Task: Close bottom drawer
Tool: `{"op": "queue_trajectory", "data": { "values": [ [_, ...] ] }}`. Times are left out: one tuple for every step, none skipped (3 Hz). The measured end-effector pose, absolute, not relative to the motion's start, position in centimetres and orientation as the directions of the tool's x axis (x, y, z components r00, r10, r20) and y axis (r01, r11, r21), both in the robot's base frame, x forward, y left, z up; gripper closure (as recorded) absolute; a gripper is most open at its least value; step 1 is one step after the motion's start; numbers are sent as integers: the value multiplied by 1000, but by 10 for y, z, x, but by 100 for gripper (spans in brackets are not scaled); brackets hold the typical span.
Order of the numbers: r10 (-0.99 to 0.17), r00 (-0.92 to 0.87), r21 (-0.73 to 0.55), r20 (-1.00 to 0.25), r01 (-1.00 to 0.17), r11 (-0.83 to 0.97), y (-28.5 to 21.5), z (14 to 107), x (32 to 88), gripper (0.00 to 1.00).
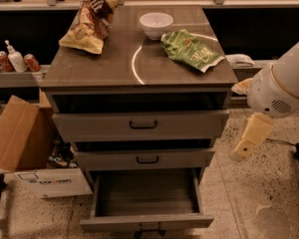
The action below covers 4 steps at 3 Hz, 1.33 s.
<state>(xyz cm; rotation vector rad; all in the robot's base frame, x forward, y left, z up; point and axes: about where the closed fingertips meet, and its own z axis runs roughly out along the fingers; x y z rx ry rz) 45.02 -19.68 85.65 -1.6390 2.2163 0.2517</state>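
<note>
Nearest, at the bottom edge of the view, bottom drawer (147,222) pulled far out, small dark handle (148,229) at the centre of its narrow front. Just above, middle drawer (147,159) and top drawer (142,125), each out a little, a dark gap over both. To the right, level with the middle drawer and apart from all three fronts, cream gripper (245,144) hanging below a white rounded arm housing (279,86); open or closed, cannot tell. Left on the floor, cardboard box (15,133). Farther back on the worktop (104,66), green bag (189,49), white bowl (156,24), brown-and-yellow bag (89,24). Beyond, on a low shelf at left, red cans (32,62) and pump bottle (15,59).
</note>
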Motion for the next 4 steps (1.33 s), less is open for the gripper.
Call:
{"op": "queue_trajectory", "data": {
  "values": [
    [-892, -271, -46, -362, -950, 308, -190, 822, 448, 0],
    [-877, -316, 73, -361, -947, 312, -167, 765, 423, 0],
    [-863, -348, 175, -365, -937, 303, -139, 734, 397, 0],
    [-848, -404, 283, -343, -905, 317, -147, 643, 368, 0]
  ]
}}
